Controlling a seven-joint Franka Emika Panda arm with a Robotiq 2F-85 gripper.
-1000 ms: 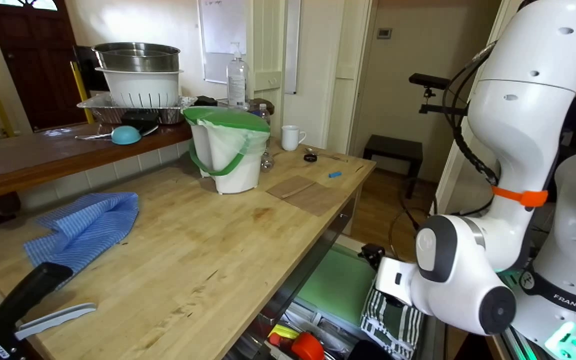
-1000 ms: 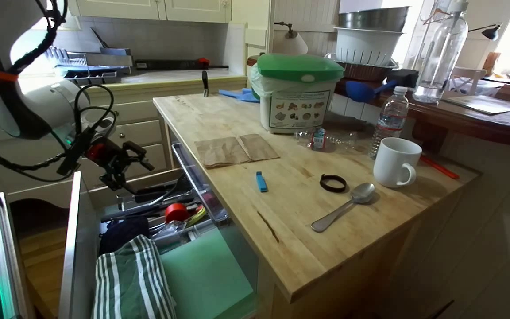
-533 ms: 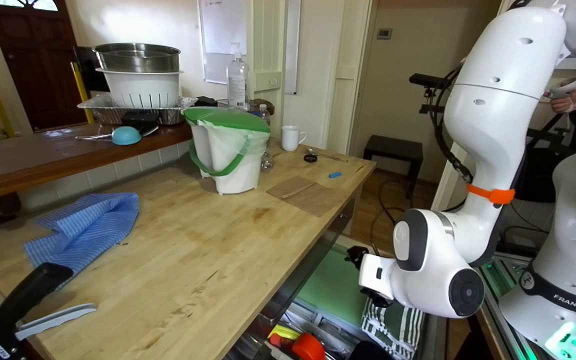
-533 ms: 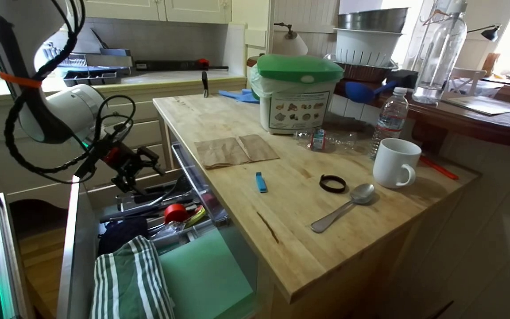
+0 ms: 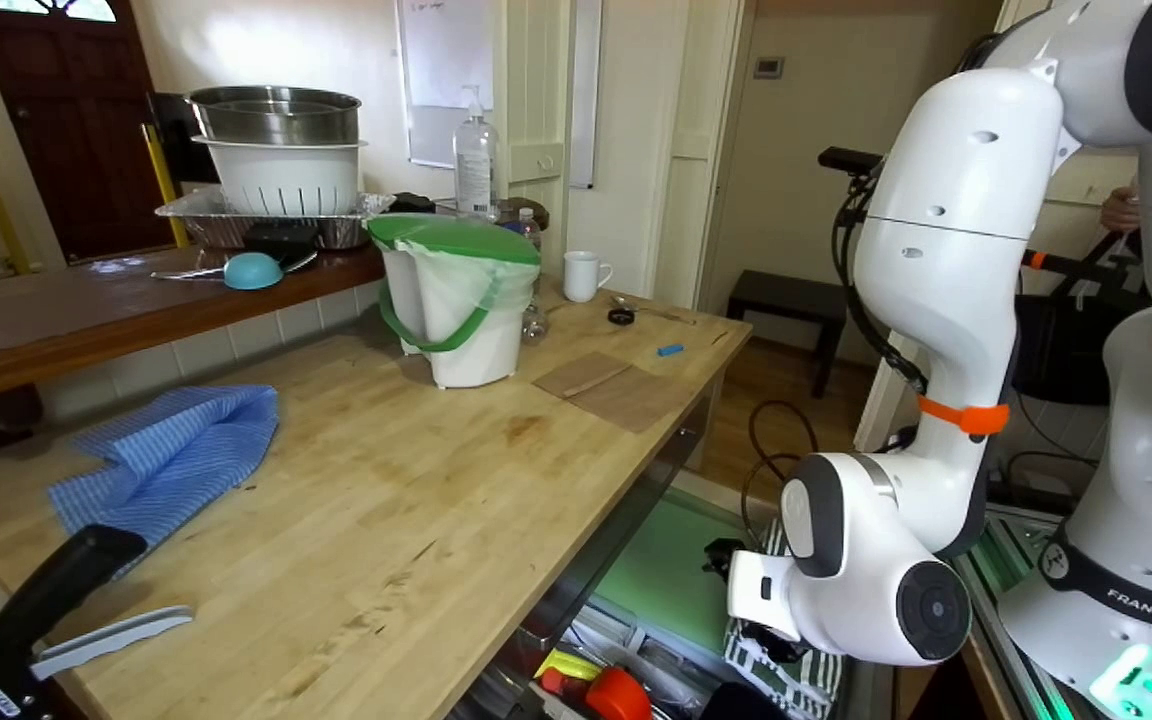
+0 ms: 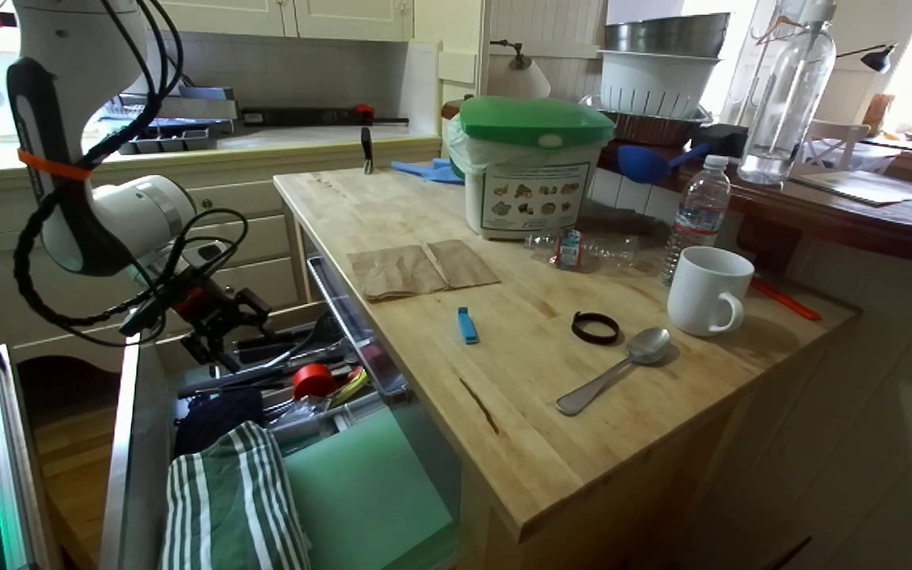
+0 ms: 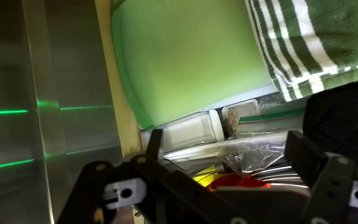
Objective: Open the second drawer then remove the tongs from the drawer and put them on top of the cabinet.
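Hovering over the second drawer (image 6: 135, 451), claw (image 7: 228, 149) spread wide, we judge the likely tongs (image 6: 207, 387) lie lower, away from the green board (image 7: 191, 59), long axis running toward the cabinet (image 6: 531, 313).

Tool (image 6: 248, 345) above pulled-out drawer (image 6: 142, 447)

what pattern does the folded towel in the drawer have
The towel is green with white stripes, clearest in the wrist view.

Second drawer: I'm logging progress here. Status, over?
Pincer open, empty. Second drawer pulled out; tongs not identifiable. Crinkled clear plastic inside might snag.
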